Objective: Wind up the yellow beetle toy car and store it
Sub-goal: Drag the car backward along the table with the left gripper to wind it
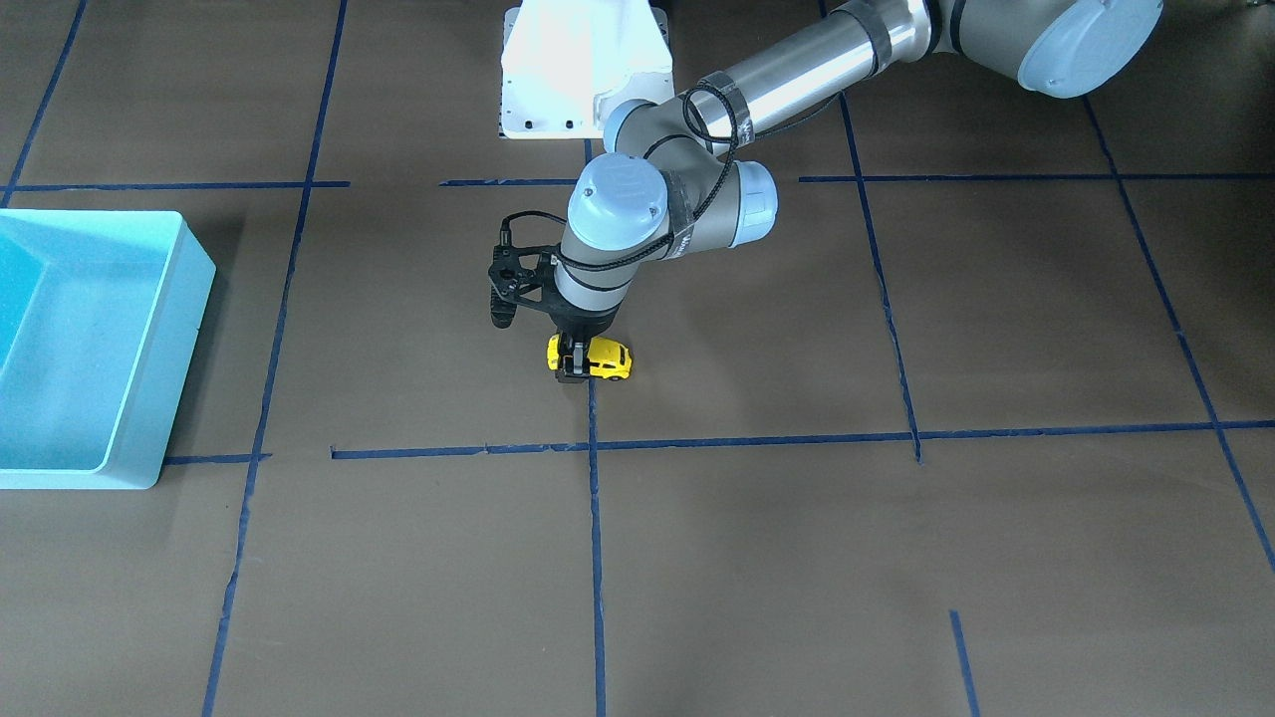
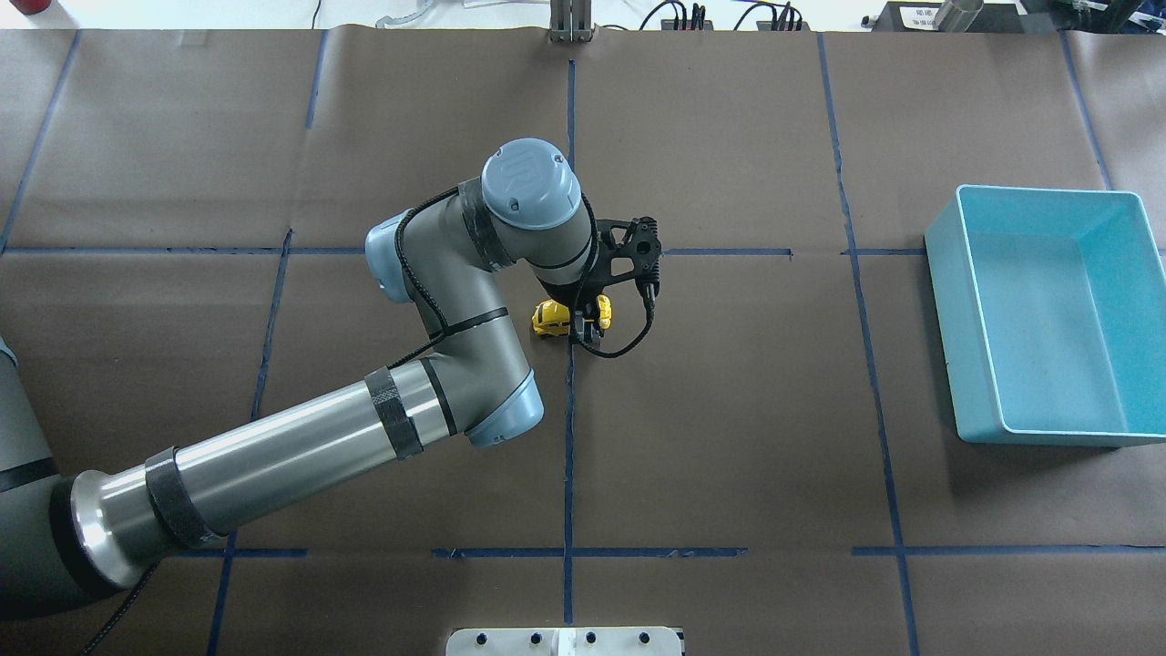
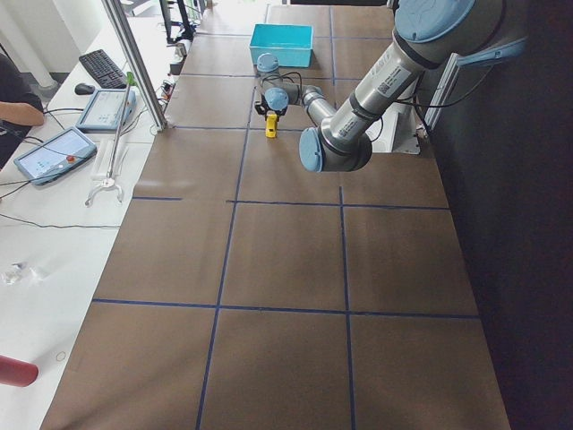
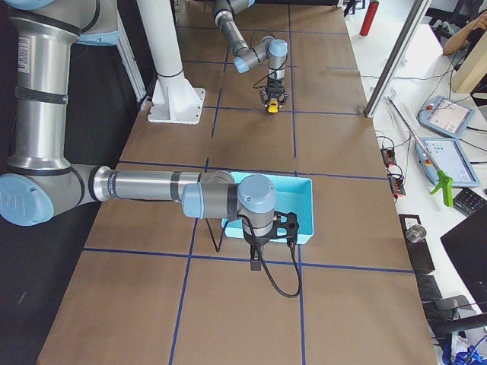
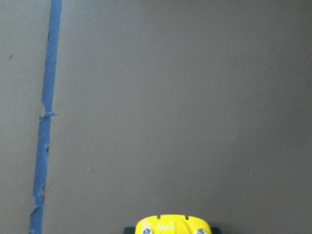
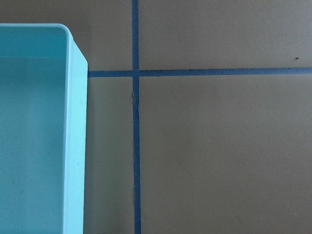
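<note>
The yellow beetle toy car (image 1: 606, 358) sits low at the table's middle, beside a blue tape line. It also shows in the overhead view (image 2: 549, 316) and at the bottom edge of the left wrist view (image 5: 170, 225). My left gripper (image 1: 571, 364) points straight down and is shut across the car's body. I cannot tell whether the wheels touch the table. My right gripper (image 4: 257, 257) shows only in the right side view, hanging over the near edge of the light blue bin (image 4: 303, 190). I cannot tell whether it is open or shut.
The light blue bin (image 2: 952, 346) stands at the table's right end, with nothing inside it that I can see; its wall fills the left of the right wrist view (image 6: 75, 146). A white base plate (image 1: 558, 100) sits at the robot's side. Blue tape lines cross the brown table.
</note>
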Tool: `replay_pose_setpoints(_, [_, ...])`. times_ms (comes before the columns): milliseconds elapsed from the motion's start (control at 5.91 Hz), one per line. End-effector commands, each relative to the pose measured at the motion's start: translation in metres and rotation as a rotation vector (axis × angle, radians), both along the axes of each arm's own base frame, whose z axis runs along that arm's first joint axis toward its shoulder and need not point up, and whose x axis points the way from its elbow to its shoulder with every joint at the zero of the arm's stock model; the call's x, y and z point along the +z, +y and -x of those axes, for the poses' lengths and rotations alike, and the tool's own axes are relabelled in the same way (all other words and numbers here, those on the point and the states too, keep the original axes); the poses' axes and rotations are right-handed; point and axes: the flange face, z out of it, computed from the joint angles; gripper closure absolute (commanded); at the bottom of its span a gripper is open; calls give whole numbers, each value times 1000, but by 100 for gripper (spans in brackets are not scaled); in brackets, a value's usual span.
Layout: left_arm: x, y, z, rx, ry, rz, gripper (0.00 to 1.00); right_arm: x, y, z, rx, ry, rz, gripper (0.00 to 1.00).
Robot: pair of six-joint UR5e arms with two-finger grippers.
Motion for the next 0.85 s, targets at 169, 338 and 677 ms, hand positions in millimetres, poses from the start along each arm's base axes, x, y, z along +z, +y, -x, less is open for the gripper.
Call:
replay_pose_setpoints(169, [9, 2, 1, 1, -4, 2, 100, 0, 0, 0, 0, 0, 0, 0])
replay_pose_setpoints(338, [10, 2, 1, 1, -5, 3, 100, 0, 0, 0, 0, 0, 0, 0])
replay_pose_setpoints(677, [18, 2, 2, 1, -12, 7, 100, 0, 0, 0, 0, 0, 0, 0])
